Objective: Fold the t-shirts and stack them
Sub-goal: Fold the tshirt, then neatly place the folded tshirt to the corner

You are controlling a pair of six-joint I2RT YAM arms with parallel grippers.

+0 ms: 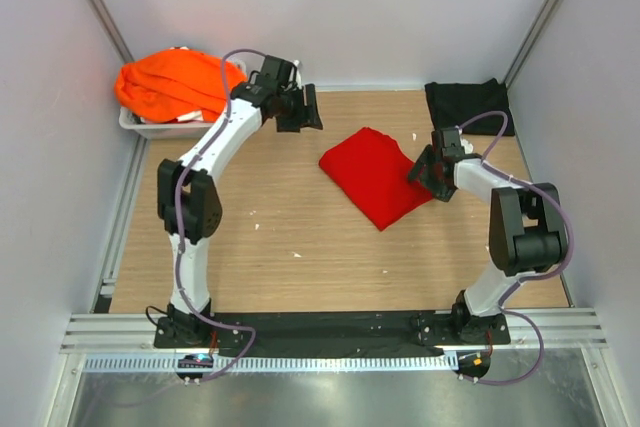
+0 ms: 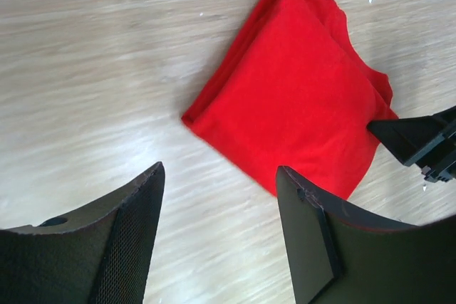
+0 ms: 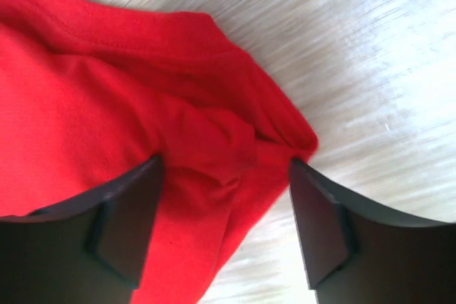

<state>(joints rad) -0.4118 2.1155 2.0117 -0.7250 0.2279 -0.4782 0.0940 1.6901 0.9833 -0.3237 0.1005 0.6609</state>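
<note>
The red t-shirt (image 1: 375,177) is laid folded on the counter (image 1: 280,237) at the centre of the overhead view, turned at an angle to the counter's edges; its folded edge is directed to the lower left of the left wrist view, and a rumpled corner is seen at its right side. The black t-shirt (image 1: 468,105) is laid flat in the upper right of the overhead view, well apart from the red one; the orange t-shirts (image 1: 172,85) are heaped loosely in a pale tray (image 1: 150,129) in the upper left corner.

The left arm (image 1: 215,152) is extended toward the upper centre of the overhead view; the left jaws are held wide above bare counter, near the upper left side of the red t-shirt but apart from it; nothing is held between them.

The right arm (image 1: 505,209) is bent in from the right; the right jaws are placed at the right-hand corner of the red t-shirt; in the right wrist view they are seen spread wide, one on each side of the bunched corner, with the cloth lying between them and not pinched. The tip of the right jaws is seen at the right edge of the left wrist view, touching the shirt's edge.

A few small white flecks (image 1: 418,135) are scattered on the counter close to the red t-shirt.
</note>
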